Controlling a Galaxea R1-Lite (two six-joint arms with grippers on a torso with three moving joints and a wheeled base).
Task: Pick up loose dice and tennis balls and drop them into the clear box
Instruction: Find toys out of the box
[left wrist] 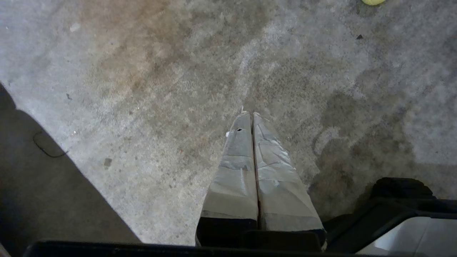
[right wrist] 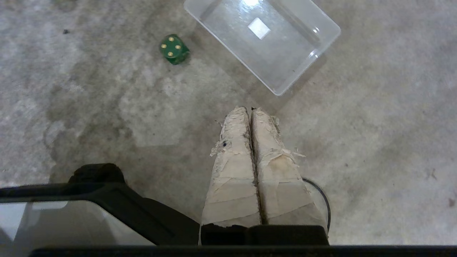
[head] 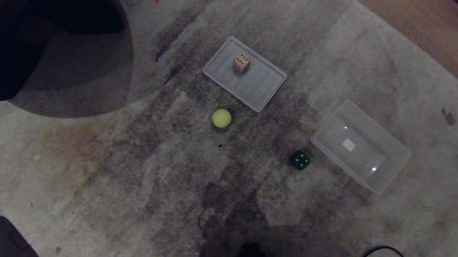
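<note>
In the head view a mottled grey carpet (head: 98, 182) fills most of the frame, with a strip of wooden floor (head: 415, 13) in the upper right corner. Just above the centre lies a flat ribbed clear panel (head: 258, 89), and a tan die (head: 241, 62) sits on its upper part. Below the panel's lower left edge, near but apart from it, a tennis ball (head: 221, 118) rests on the carpet. The clear box (head: 391, 167) stands at centre right, turned at a slant, with only a small white label showing on its bottom. A dark green die (head: 300, 160) lies just beside the box's lower left wall, not touching it. Neither arm shows here.

In the left wrist view the left end effector (left wrist: 250, 114) hangs over bare carpet at the frame's centre, its taped fingers pressed together and holding nothing. A sliver of the tennis ball shows at the top right edge.

In the right wrist view the right end effector (right wrist: 249, 109) is likewise closed and empty, above the carpet. The clear box occupies the upper middle of the frame, its nearest corner close beyond the fingertips, and the dark green die lies in the upper left, four pale pips up.
</note>
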